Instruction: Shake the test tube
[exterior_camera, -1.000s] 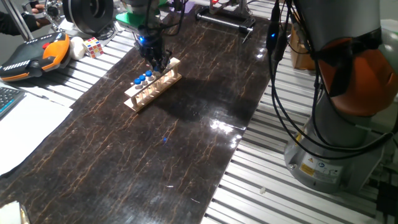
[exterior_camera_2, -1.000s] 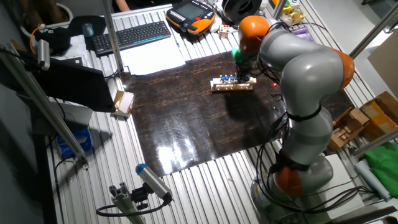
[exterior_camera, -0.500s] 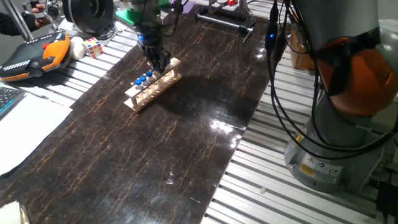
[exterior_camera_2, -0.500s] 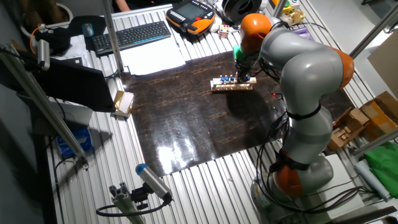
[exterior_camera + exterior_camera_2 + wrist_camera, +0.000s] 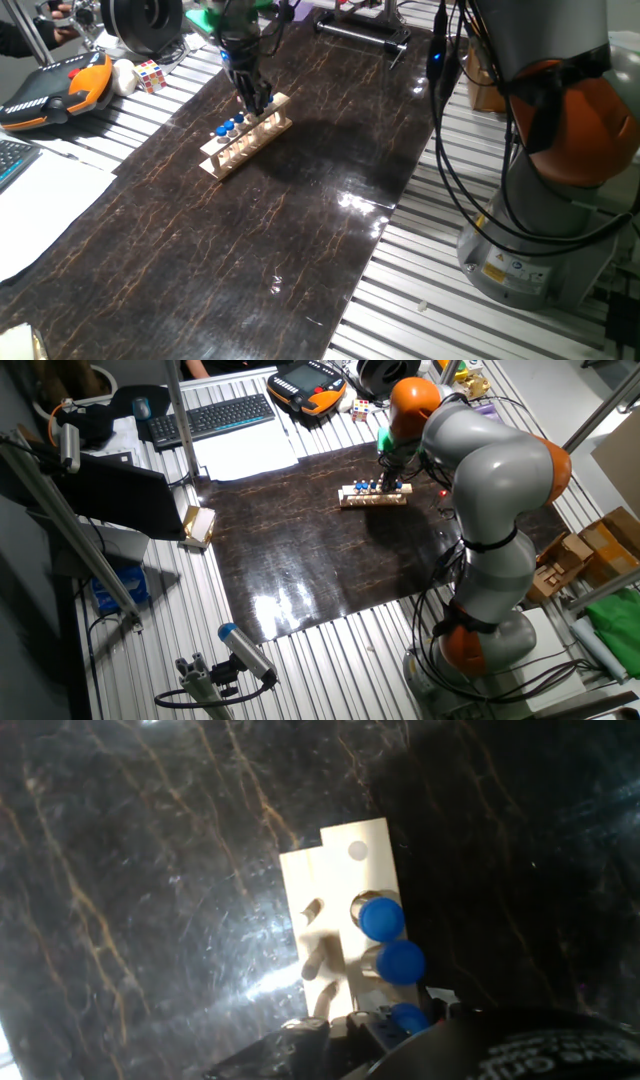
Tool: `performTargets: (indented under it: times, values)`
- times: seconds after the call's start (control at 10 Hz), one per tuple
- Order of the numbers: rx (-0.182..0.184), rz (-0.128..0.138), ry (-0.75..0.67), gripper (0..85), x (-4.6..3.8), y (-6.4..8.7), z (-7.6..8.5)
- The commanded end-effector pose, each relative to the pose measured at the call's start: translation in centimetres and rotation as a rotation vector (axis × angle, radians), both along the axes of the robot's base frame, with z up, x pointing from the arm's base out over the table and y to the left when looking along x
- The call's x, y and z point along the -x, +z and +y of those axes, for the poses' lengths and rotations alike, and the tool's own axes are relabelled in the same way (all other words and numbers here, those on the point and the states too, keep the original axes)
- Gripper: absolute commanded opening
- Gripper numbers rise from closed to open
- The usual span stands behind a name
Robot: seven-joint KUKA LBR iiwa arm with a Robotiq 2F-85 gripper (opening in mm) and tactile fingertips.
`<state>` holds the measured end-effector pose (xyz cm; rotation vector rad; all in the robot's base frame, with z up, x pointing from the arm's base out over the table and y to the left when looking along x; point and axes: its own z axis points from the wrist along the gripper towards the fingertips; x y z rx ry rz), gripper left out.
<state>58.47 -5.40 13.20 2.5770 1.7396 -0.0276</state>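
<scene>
A light wooden rack (image 5: 246,138) stands on the dark mat and holds test tubes with blue caps (image 5: 228,125). My gripper (image 5: 254,102) hangs just above the rack's far end, its fingers drawn close together. In the hand view two capped tubes (image 5: 382,918) stand in the rack (image 5: 335,880), and a third test tube's blue cap (image 5: 408,1016) shows between my fingertips at the bottom edge, partly covered; my gripper (image 5: 395,1022) looks shut on it. In the other fixed view my gripper (image 5: 391,468) is over the right end of the rack (image 5: 372,499).
An orange pendant (image 5: 50,90), a puzzle cube (image 5: 150,74) and a spool (image 5: 140,22) lie left of the mat. A keyboard (image 5: 212,417) and paper (image 5: 245,452) sit beyond it. The robot base (image 5: 540,200) fills the right side.
My gripper has stayed at about the same height above the rack's far end over the last second. The same blue caps show in the row beside it.
</scene>
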Motion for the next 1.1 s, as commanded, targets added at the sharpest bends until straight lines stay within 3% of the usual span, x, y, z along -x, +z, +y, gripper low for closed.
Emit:
performTargets:
  times: [0.0,0.2,0.6,1.0]
  values:
    - [-0.004,0.003,0.016,20.0,-0.03,0.7,0.0]
    - [-0.017,0.024,0.084,20.0,-0.08,2.8,0.3]
    - [-0.014,0.031,0.225,21.3,-0.75,7.2,0.9]
    - [-0.098,0.014,0.458,23.0,-0.86,13.1,1.0]
